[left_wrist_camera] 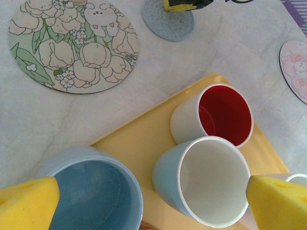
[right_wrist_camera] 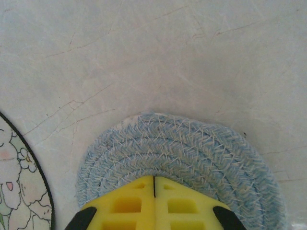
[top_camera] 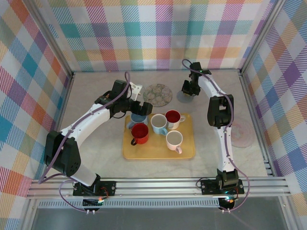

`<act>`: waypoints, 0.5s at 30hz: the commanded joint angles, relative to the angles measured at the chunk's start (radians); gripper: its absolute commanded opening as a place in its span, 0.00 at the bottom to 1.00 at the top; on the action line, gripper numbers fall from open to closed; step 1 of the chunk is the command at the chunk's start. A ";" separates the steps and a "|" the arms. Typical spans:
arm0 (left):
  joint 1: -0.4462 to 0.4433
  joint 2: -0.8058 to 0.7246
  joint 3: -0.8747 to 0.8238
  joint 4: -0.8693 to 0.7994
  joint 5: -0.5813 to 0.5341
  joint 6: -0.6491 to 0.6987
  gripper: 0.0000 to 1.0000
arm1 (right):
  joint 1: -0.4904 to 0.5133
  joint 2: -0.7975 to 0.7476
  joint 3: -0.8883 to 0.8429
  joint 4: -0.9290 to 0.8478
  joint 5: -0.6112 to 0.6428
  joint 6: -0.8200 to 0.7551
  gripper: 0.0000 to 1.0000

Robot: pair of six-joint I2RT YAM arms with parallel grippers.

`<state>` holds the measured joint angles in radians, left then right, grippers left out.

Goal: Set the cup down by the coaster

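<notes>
Blue cup [left_wrist_camera: 91,194] — glazed, empty, upright.

Cup's on the tray, coaster's out on the table, the two well apart.
The pale blue ceramic cup [top_camera: 140,118] [left_wrist_camera: 91,191] stands upright and empty at the far-left corner of the yellow tray [top_camera: 153,151]. The round blue woven rope coaster [top_camera: 182,98] [left_wrist_camera: 168,21] [right_wrist_camera: 182,153] lies flat on the marbled tabletop [top_camera: 96,96], just beside the floral mat [top_camera: 157,94].
</notes>
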<state>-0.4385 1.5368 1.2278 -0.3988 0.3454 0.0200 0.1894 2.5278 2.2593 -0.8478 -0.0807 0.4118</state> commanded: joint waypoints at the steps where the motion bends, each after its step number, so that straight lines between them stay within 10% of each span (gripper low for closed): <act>1: -0.008 -0.012 0.030 -0.026 -0.026 0.013 1.00 | 0.010 0.008 0.001 -0.061 -0.010 0.004 0.03; 15: -0.007 -0.064 0.026 -0.015 -0.044 0.019 1.00 | 0.010 -0.113 0.026 -0.094 -0.020 -0.052 0.17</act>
<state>-0.4385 1.5078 1.2278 -0.4164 0.3077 0.0204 0.1913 2.5107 2.2650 -0.8974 -0.0807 0.3920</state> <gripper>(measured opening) 0.997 0.166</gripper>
